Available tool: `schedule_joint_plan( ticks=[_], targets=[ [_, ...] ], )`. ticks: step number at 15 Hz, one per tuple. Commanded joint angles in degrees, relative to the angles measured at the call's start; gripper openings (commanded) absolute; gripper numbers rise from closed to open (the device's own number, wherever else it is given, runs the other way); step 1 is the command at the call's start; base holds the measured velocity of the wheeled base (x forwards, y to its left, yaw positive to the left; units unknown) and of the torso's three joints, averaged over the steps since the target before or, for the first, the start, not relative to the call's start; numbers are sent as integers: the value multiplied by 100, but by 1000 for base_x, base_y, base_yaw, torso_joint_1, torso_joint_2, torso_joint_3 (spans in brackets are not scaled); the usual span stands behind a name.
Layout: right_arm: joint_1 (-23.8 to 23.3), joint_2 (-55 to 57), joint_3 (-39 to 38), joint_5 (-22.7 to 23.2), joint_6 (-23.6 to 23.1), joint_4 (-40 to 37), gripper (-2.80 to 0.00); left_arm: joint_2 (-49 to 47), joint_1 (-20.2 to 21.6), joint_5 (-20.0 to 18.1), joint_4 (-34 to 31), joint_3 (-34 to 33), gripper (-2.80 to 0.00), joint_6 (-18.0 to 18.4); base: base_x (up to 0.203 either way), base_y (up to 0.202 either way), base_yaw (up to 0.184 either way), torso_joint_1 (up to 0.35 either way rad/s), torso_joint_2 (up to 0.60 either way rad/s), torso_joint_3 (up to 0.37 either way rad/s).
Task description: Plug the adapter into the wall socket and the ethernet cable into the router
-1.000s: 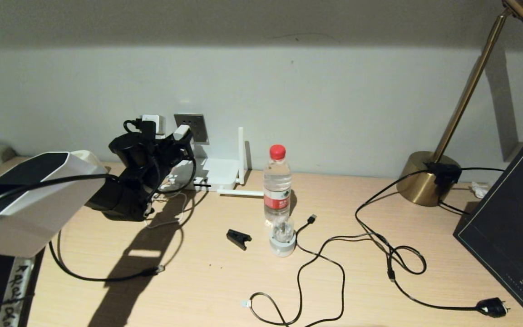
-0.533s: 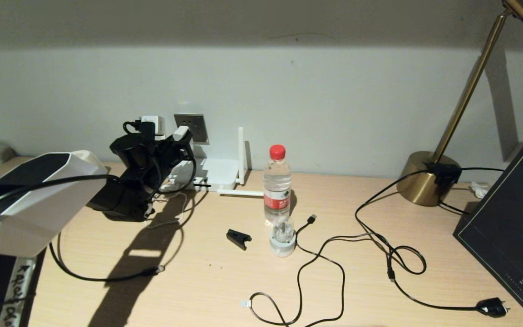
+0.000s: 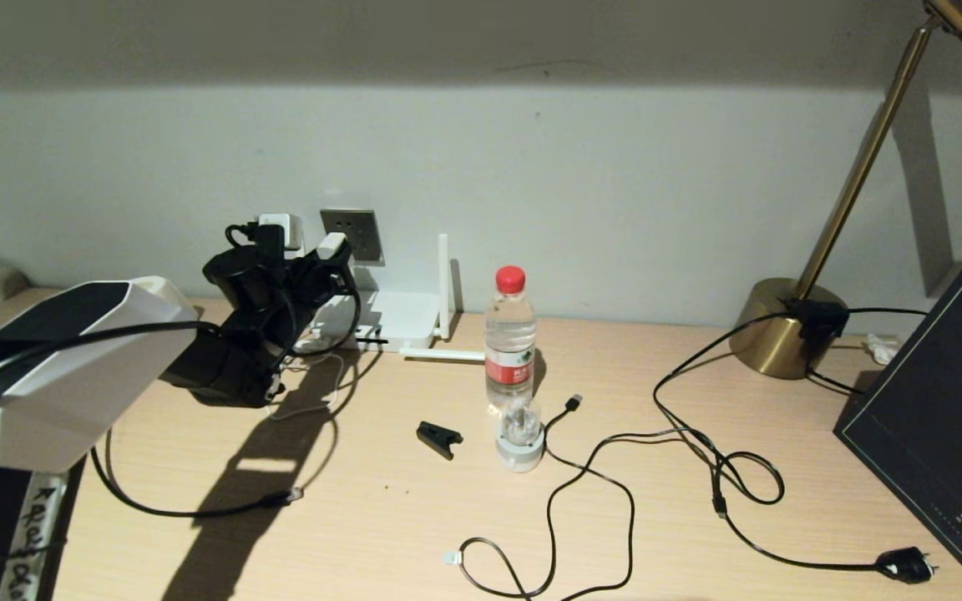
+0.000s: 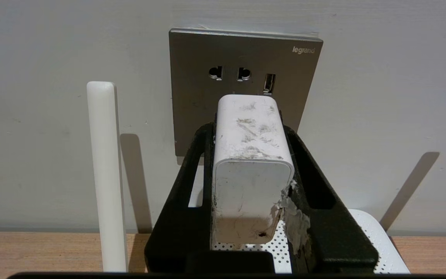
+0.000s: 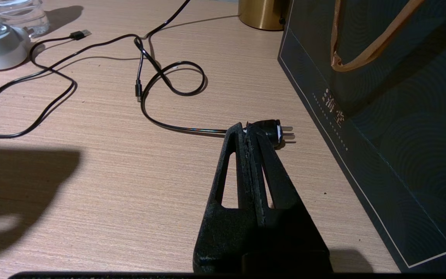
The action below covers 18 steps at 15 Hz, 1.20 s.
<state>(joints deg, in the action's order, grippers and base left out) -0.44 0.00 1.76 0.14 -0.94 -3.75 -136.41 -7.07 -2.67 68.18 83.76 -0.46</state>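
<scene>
The white adapter sits between the black fingers of my left gripper, which is shut on it. Its front end is held up against the lower part of the grey wall socket; the prongs are hidden. From the head view, the adapter is right at the socket, above the white router. The router's dotted top lies below the gripper. The ethernet cable's clear-tipped plug lies on the desk near the front edge. My right gripper is shut and empty, low over the desk.
A white antenna stands beside the socket. A water bottle, a black clip and a round grey base stand mid-desk. Black cords loop to a mains plug, a brass lamp base and a dark bag.
My left gripper with the adapter has shifted only very slightly near the socket. Nothing else has moved.
</scene>
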Motion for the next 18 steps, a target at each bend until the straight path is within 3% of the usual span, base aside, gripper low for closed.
schedule_joint_plan(
  ticks=[1,18],
  targets=[
    [0,8,0,3,-3,-3,-280,-43,20,-5,37,17,-280,2,0,0,0,0,0,0],
    [0,6,0,3,-3,-3,-280,-122,101,-67,11,175,-280,143,0,0,0,0,0,0]
  ],
)
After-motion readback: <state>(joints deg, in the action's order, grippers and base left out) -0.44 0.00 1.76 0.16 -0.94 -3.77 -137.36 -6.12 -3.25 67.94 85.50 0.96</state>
